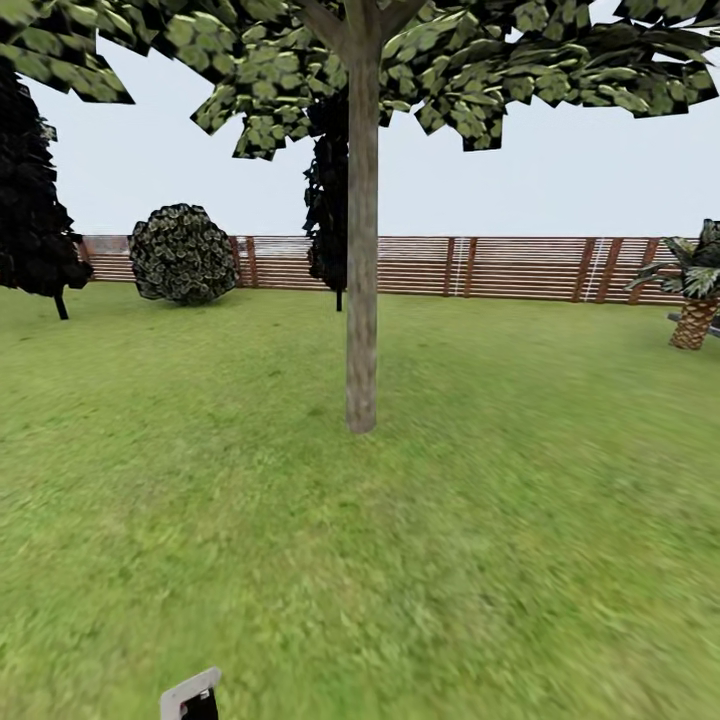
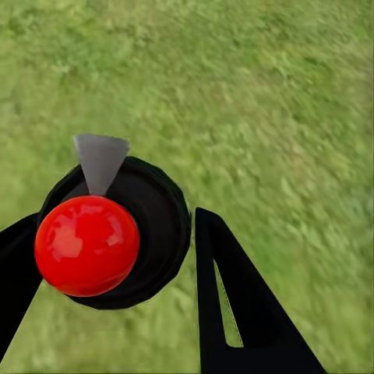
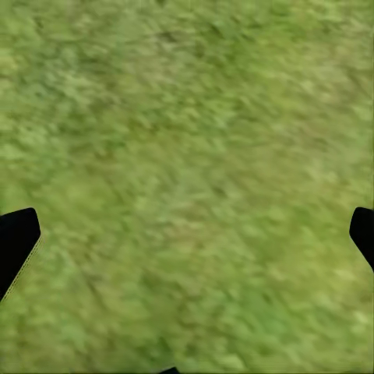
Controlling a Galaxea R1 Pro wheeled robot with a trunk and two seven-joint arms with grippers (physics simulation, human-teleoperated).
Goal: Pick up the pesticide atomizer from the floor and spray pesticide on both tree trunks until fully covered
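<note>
The pesticide atomizer (image 2: pixel 156 226) is a black rounded body with a red ball and a short grey nozzle. My left gripper (image 2: pixel 113 234) is shut on it, a black finger (image 2: pixel 234 312) on each side, above grass. In the head view its pale grey top (image 1: pixel 190 692) pokes up at the bottom edge, left of centre. One tree stands straight ahead on the lawn; its tree trunk (image 1: pixel 361 300) is bare, grey-brown and several steps away, with no white specks visible on it. My right gripper (image 3: pixel 187 234) is open over grass, holding nothing.
A brown slatted fence (image 1: pixel 500 266) bounds the lawn at the back. A round dark bush (image 1: pixel 183 253) and a near-black tree (image 1: pixel 35 200) stand far left, another dark tree (image 1: pixel 328 200) behind the trunk, and a short palm (image 1: pixel 694 290) at far right.
</note>
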